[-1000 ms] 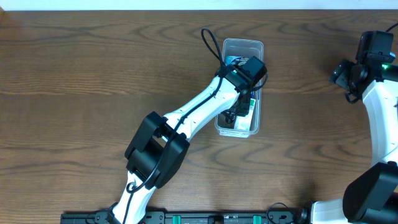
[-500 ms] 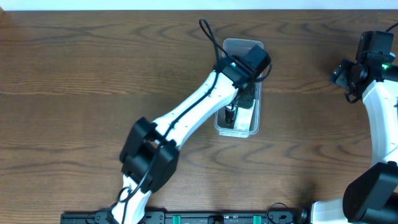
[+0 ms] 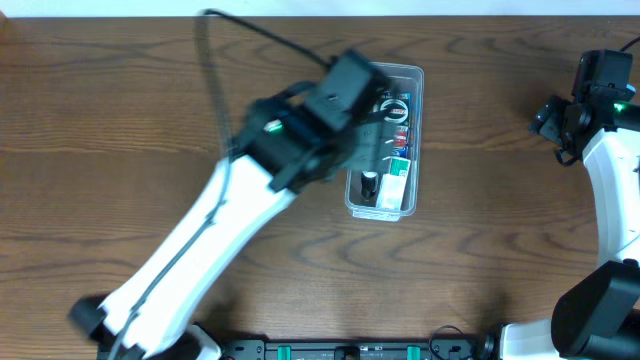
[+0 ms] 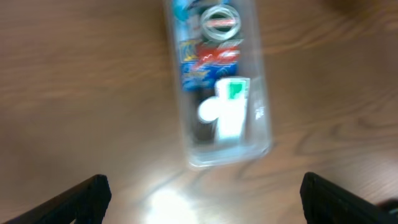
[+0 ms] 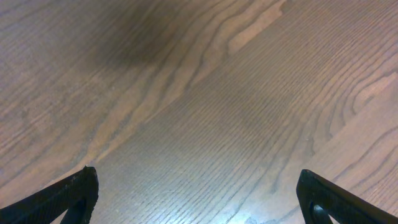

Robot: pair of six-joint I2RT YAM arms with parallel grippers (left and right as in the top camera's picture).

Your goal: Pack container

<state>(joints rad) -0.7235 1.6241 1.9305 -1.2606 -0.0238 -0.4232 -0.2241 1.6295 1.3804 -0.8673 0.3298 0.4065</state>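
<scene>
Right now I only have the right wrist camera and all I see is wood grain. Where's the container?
Observer: The container sits near the table's middle, well off to the left of the right hand.
Operator: Anything in it yet?
Observer: Yes, several items, including a white box with a green mark at the end nearest the robot.
Operator: Is the left hand carrying something?
Observer: No. The left hand is open and empty, raised above the table by the container.
</scene>
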